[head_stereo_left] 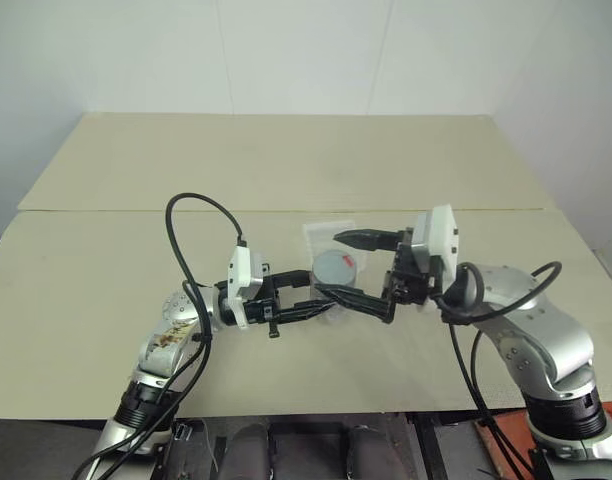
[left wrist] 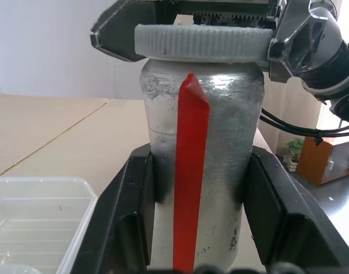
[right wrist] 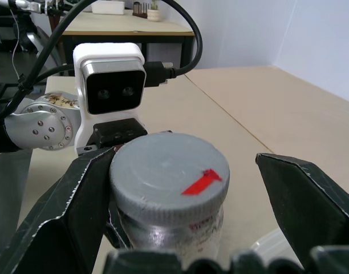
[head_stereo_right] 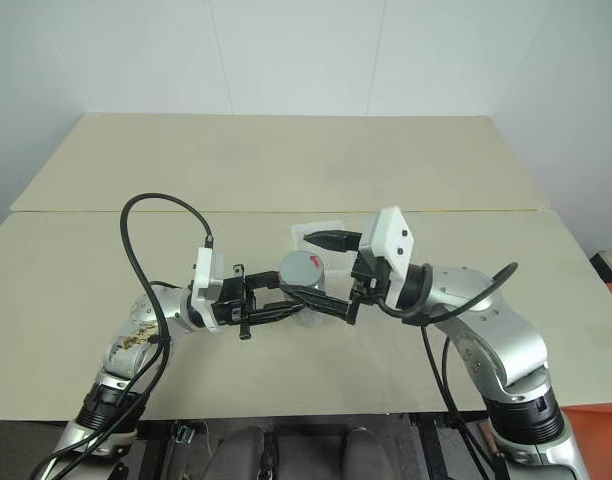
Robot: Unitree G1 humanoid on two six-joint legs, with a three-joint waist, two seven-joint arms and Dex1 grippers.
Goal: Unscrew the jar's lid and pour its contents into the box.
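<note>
My left gripper (head_stereo_left: 321, 290) is shut on the jar (left wrist: 220, 171) and holds it upright well above the table. The jar has a silvery body with a red strip down it. Its grey ribbed lid (right wrist: 163, 171), marked with a small red arrow, sits on top. My right gripper (right wrist: 183, 165) stands open around the lid: one finger (right wrist: 77, 200) lies against the lid's side, the other (right wrist: 300, 194) is a gap away. The clear plastic box (head_stereo_left: 329, 232) lies on the table just behind the jar. The contents are hidden inside the jar.
The wide beige table (head_stereo_left: 286, 160) has a seam running across it behind the box. A white wall stands beyond its far edge. My two arms meet over the near middle of the table, with black cables looping above each wrist.
</note>
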